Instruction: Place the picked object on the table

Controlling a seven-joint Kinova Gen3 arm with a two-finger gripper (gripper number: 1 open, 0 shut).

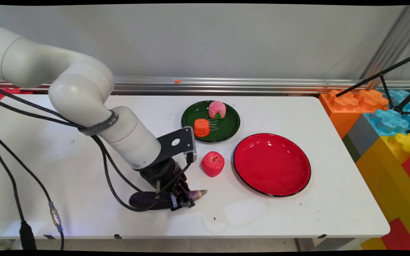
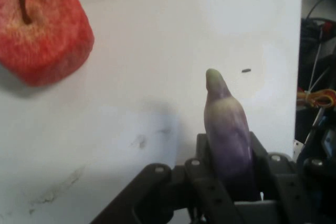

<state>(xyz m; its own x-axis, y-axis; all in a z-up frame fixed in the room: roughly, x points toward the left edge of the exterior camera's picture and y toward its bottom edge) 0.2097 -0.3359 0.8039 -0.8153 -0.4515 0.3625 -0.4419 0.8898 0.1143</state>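
Observation:
My gripper [image 1: 183,199] is low over the table's near side, its fingers shut on a purple eggplant [image 1: 196,194] that is held just above the white table [image 1: 66,160]. In the hand view the eggplant [image 2: 228,129] runs up between the two black fingers of the gripper [image 2: 231,156], its pale, green-tipped end pointing away from the hand. A red apple [image 1: 212,164] stands just behind and to the right of the gripper, apart from it; the hand view has the apple [image 2: 42,27] at the upper left.
A red plate [image 1: 272,165] lies right of the apple. Behind it, a dark green plate [image 1: 231,122] carries an orange fruit [image 1: 201,127] and a pink peach [image 1: 216,109]. Coloured foam blocks [image 1: 386,124] and a black tripod [image 1: 386,81] stand beyond the table's right edge.

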